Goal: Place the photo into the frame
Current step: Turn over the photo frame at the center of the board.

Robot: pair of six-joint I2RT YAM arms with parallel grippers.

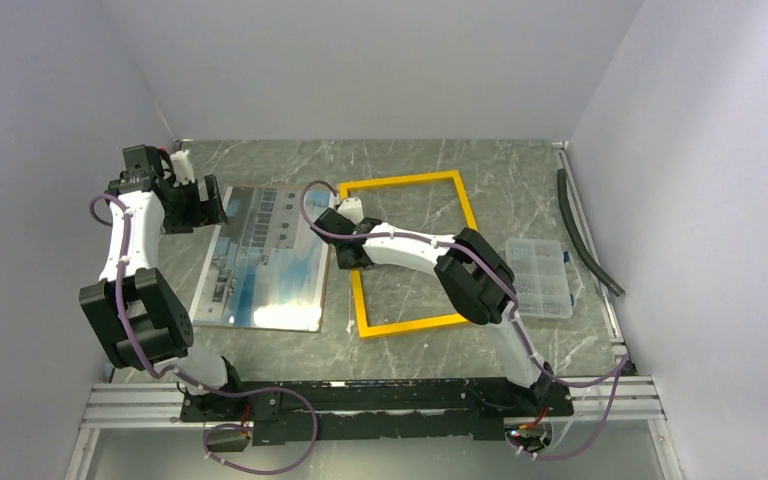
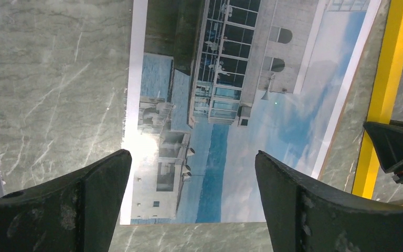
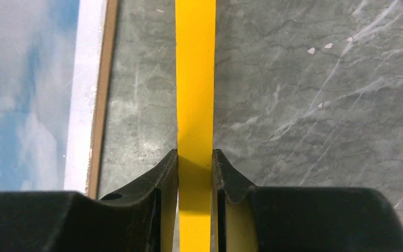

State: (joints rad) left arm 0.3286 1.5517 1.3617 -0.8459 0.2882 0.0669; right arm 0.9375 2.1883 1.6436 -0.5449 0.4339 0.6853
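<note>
Yellow rail of frame (image 3: 195, 79) clamped between right fingers (image 3: 165, 176) — photo (image 2: 231, 105) lies just left, long axes parallel; left fingers (image 2: 99, 181) spread wide above its far end.

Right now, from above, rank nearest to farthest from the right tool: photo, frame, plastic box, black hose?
1. frame, its left side in the right tool
2. photo, just left
3. plastic box, right
4. black hose, far right
</note>
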